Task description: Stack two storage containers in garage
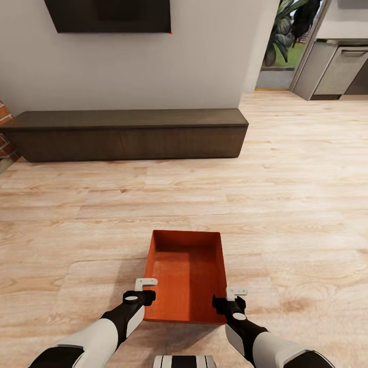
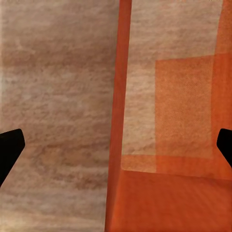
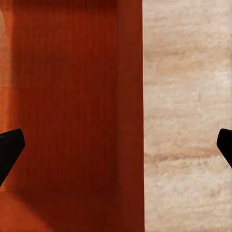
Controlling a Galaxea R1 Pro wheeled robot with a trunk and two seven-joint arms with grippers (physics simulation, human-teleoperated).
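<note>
One orange-red storage container (image 1: 186, 273) lies on the living room's light wood-plank floor (image 1: 286, 204), open side up and empty, straight ahead of me. My left gripper (image 1: 145, 286) is at its left wall near the close end. In the left wrist view the left gripper (image 2: 116, 147) is open, with that wall (image 2: 118, 96) running between the spread fingertips (image 2: 9, 150). My right gripper (image 1: 234, 295) is at the right wall. In the right wrist view the right gripper (image 3: 116, 147) is open astride that wall (image 3: 130, 96). The garage is out of view.
A long dark low bench (image 1: 128, 134) runs along the off-white wall ahead, under a black TV (image 1: 107, 15). At the back right a doorway with a plant (image 1: 286, 36) opens beside grey cabinets (image 1: 337, 66). Brickwork (image 1: 4, 133) shows at the far left.
</note>
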